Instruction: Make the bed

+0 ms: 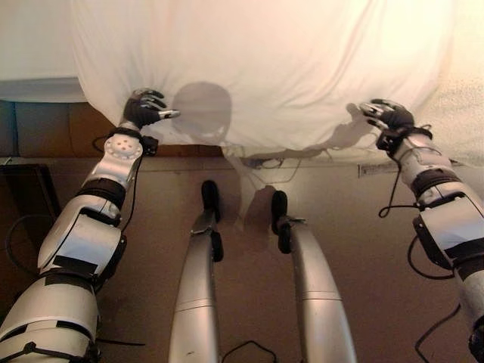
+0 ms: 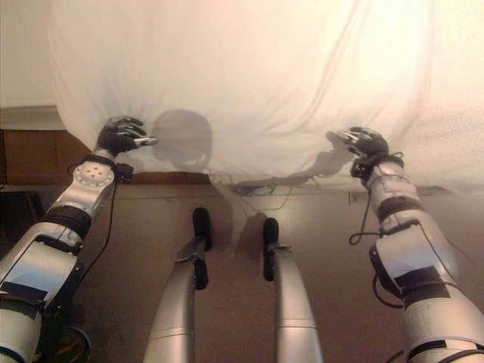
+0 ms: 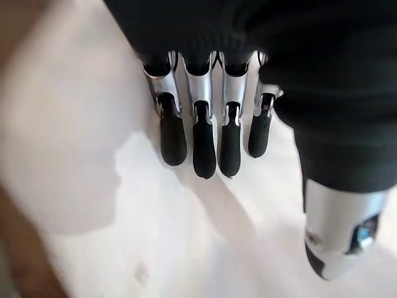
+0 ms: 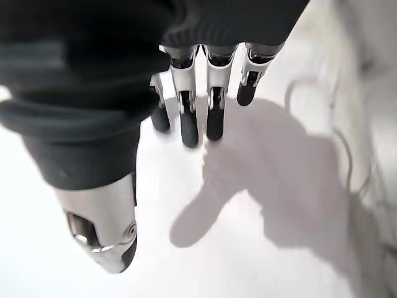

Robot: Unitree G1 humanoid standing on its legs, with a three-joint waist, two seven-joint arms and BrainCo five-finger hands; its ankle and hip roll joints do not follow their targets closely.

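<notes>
White sheet (image 1: 265, 68) drapes over the bed's near edge, far end cut off — left robot hand (image 1: 144, 108) and right robot hand (image 1: 389, 115) move quickly just over it, fingers spread.

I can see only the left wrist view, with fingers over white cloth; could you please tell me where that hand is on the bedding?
Observer: In the left eye view, the left hand is at the near, hanging edge of the white sheet, towards its left end.
Operator: Thank you. Where is the other hand?
Observer: The right hand is at the same edge, far to the right. Its wrist view shows straight fingers with nothing pinched.
Operator: Is the edge smooth between them?
Observer: Not quite. A crumpled fold hangs down from it about midway.
</notes>
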